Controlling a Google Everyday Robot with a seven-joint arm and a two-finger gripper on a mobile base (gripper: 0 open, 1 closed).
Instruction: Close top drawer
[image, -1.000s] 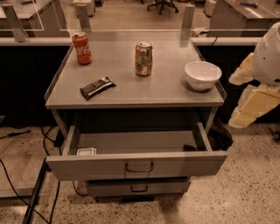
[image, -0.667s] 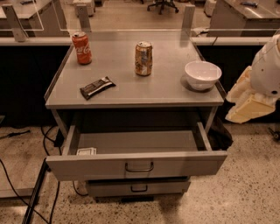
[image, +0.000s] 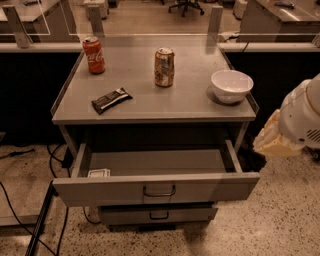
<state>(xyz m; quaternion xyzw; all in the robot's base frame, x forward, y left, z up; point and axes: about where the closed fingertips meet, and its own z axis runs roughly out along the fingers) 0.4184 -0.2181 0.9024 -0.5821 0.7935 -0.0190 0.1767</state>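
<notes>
The top drawer (image: 156, 189) is the wide grey metal one under the tabletop. It is pulled far out, with its flat front panel toward me and a small dark loop handle (image: 159, 191) at its centre. A small white item (image: 98, 173) lies in its front left corner. My arm (image: 300, 120), white with a cream cover, shows at the right edge, level with the drawer's right side and apart from it. My gripper is in view at the right edge.
On the grey tabletop (image: 150, 102) stand a red cola can (image: 94, 55), a tan can (image: 164, 67), a white bowl (image: 231, 86) and a dark snack bar (image: 111, 100). A narrower lower drawer (image: 158, 215) sits below. Cables (image: 30, 220) run over the floor at left.
My arm has moved down and a little to the left at the right edge. The drawer and the tabletop items have not moved.
</notes>
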